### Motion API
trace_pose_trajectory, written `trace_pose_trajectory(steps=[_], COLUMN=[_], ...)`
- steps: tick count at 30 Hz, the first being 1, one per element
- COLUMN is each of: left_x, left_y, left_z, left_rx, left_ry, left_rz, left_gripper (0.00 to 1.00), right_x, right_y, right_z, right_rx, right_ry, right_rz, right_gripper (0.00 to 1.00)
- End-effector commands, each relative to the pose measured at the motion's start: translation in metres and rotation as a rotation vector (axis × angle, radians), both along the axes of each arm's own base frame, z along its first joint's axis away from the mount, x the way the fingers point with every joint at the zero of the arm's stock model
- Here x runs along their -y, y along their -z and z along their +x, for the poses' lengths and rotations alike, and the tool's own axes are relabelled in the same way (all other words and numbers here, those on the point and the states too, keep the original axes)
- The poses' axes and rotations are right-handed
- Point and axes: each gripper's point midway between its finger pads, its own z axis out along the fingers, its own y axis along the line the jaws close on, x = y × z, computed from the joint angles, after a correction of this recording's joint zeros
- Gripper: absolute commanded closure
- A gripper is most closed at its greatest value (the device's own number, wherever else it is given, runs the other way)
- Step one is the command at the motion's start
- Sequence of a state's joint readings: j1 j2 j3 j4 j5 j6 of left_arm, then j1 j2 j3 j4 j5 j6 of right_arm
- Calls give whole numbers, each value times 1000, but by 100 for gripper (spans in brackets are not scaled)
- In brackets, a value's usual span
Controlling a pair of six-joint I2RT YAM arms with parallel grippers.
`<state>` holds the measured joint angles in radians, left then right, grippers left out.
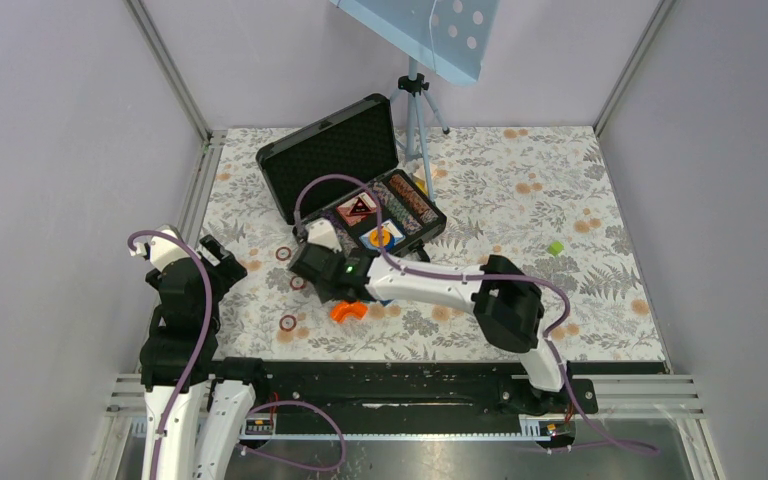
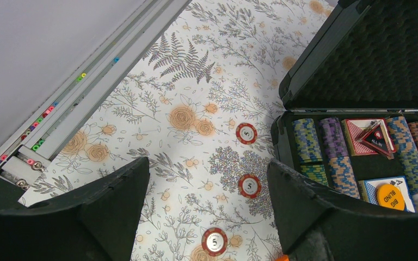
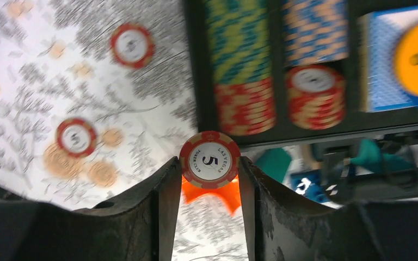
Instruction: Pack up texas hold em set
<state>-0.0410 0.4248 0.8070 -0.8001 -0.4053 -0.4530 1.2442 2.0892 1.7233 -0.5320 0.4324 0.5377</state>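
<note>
The black briefcase [image 1: 330,150] stands open at the back of the table, lid up, with rows of striped chips [image 2: 334,147] and card decks [image 2: 359,133] in its foam tray. My right gripper [image 3: 209,163] is shut on a red "5" chip [image 3: 209,160], held by its edges just in front of the case's front wall [image 3: 326,133]. In the top view that gripper [image 1: 335,285] hovers near the case's left front corner. Three loose red chips [image 2: 249,186] lie on the cloth left of the case. My left gripper [image 2: 209,166] hangs open to the left of them, holding nothing.
An orange curved plastic piece [image 1: 348,310] lies under the right gripper, with teal and blue blocks [image 3: 275,163] beside it. A small green block [image 1: 556,247] sits at the right. A tripod [image 1: 415,100] stands behind the case. A metal rail [image 2: 87,92] borders the left.
</note>
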Motion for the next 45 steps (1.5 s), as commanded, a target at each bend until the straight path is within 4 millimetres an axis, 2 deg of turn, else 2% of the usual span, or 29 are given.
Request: trace_pose_trajectory(steps=[1,5,14,27,45], left_x=[-3,-3,-2,-3,-3], left_y=[-11,-12,-11,-11,-11], left_z=[2,2,3,3,3], left_rx=[51,52,50,48,47], left_ry=[-17,-16,-13,-14,-13], left_rz=[8,8,7,10,9], left_gripper=[21,21,21,21,21], right_x=[30,52,86,101,100], right_y=[-37,-35,-22,-25,-40], right_z=[42,65,85,88,96], right_rx=[71,76,54,60,93], right_ry=[82,123,185,201,194], right_rz=[28,1,-39,-50,-42], right_gripper=[52,52,52,52,52])
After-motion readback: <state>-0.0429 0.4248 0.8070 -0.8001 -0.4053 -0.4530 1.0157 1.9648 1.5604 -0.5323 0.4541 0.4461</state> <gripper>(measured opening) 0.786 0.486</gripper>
